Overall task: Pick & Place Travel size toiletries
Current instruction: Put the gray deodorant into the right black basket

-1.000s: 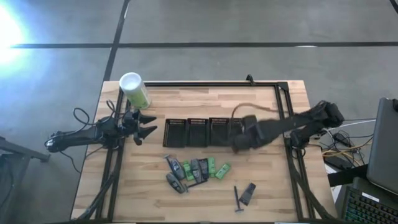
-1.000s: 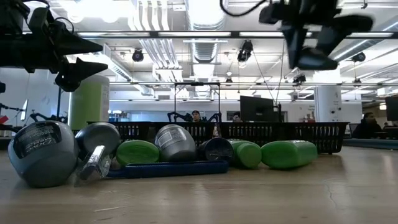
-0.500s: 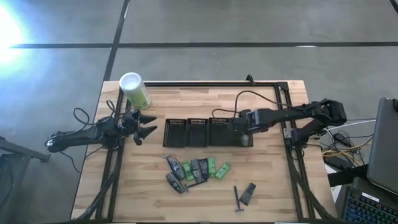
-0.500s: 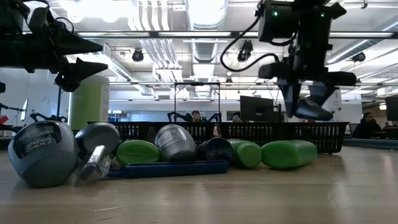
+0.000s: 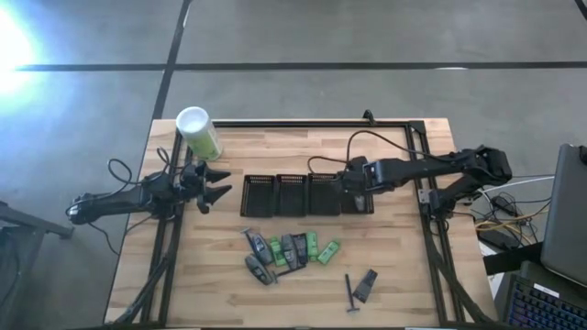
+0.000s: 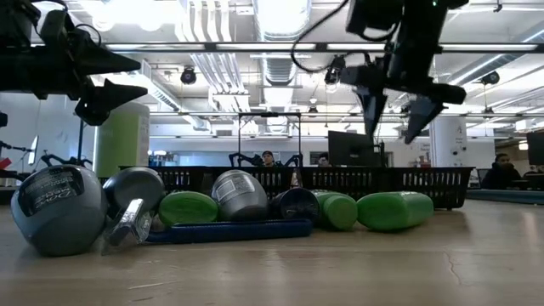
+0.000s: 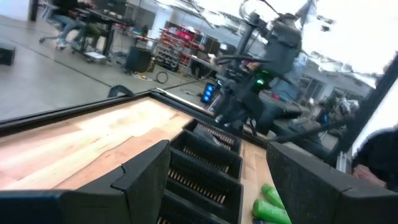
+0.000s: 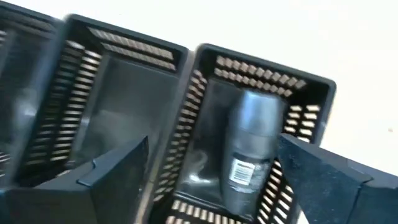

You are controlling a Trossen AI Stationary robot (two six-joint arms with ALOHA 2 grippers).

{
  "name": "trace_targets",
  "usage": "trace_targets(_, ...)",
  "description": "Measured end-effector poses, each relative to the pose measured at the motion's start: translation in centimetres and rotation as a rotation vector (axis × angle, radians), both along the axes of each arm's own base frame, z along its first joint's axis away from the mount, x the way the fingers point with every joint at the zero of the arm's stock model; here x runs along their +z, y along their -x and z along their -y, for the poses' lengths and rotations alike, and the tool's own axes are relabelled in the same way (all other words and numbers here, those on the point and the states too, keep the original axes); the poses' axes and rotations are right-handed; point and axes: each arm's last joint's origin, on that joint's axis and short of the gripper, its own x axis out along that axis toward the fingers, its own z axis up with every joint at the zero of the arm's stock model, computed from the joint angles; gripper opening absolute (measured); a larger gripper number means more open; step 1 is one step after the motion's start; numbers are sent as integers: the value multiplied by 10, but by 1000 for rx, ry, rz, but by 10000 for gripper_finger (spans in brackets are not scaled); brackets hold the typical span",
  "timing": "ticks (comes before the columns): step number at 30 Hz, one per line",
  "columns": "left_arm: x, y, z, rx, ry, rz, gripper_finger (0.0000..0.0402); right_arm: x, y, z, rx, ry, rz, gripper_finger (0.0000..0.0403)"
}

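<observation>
The travel size toiletries (image 5: 289,249) lie in a loose heap on the near half of the table: grey tubes, green packets and dark packets, seen close in the low view (image 6: 238,200). A thin razor (image 5: 350,293) and a dark flat packet (image 5: 367,284) lie apart, nearer the right. One grey tube (image 8: 252,149) lies on its side in the rightmost mesh tray (image 5: 359,203). My right gripper (image 5: 352,188) (image 8: 217,186) hovers open above that tray, fingers pointing down (image 6: 395,115). My left gripper (image 5: 213,186) (image 7: 224,186) waits open, raised, left of the trays.
Several black mesh trays (image 5: 275,194) stand in a row across the table's middle. A tall green canister with a white cap (image 5: 199,133) stands at the far left corner. A dark frame (image 5: 303,122) runs along the table's far and side edges. Bare wood lies near the front edge.
My right gripper has shifted slightly toward the far edge, over the rightmost tray. It has come lower above the tray. My left arm has kept still.
</observation>
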Motion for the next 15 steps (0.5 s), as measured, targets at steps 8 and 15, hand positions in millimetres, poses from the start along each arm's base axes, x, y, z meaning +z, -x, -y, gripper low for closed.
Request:
trace_targets(8,3,1,-2,32,554,202,273,17,-8,-13,64,35,50,368)
trace_targets(15,3,1,-3,58,655,251,273,15,-7,-25,71,19,58,368)
